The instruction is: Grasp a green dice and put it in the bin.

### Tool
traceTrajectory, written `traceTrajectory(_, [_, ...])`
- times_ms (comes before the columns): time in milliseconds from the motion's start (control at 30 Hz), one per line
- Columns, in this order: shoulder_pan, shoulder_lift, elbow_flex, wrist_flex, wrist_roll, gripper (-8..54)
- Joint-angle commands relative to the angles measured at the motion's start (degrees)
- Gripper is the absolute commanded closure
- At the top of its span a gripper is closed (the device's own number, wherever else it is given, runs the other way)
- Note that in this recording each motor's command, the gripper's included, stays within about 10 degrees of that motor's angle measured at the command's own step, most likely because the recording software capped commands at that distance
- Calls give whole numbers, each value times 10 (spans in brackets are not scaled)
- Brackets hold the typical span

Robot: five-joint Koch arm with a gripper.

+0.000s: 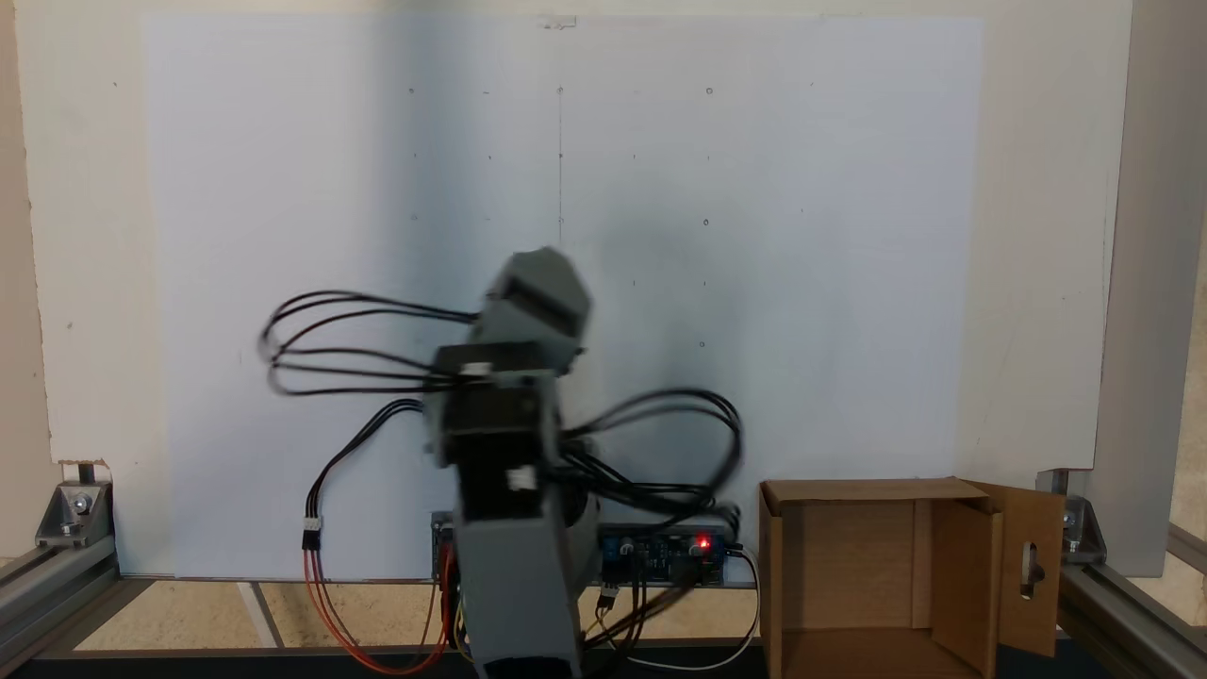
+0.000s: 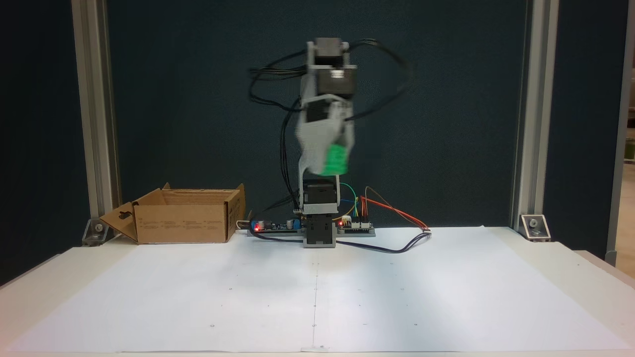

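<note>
Arm: raised high above its base [image 2: 319,228], blurred by motion in both fixed views.

Claw [image 2: 333,161]: hangs downward at mid-height in a fixed view, closed on the dice. How wide the jaws stand beyond that cannot be read through the blur.

Dice [image 2: 335,159]: bright green, clamped at the claw tip, well above the paper [image 2: 317,292] and clear of everything else. Pips not legible.

Bin [image 2: 186,215]: open cardboard box at the back of the table, left of the base in this fixed view, near it but apart. A flap with a slot [image 2: 119,220] folds out on its far side. In a fixed view from above, the bin [image 1: 882,575] sits at lower right with a bare floor; nothing lies in it.

Wiring: black loops [image 1: 368,344] trail off the arm; a board with a red light [image 1: 700,544] sits beside the base.

Progress, as judged: grasp and lift look done. Left: carry the dice sideways over the bin's opening, then release. The dice is not yet above the bin. The grip looks to be at the very tip, so a slip in transit is possible.
</note>
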Motion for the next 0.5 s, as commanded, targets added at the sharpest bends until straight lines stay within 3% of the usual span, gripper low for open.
traceTrajectory(0, [91, 1, -28, -47, -96, 341])
traceTrajectory(200, [370, -117, -151, -76, -234, 341])
traceTrajectory(467, [693, -178, -225, -68, -394, 341])
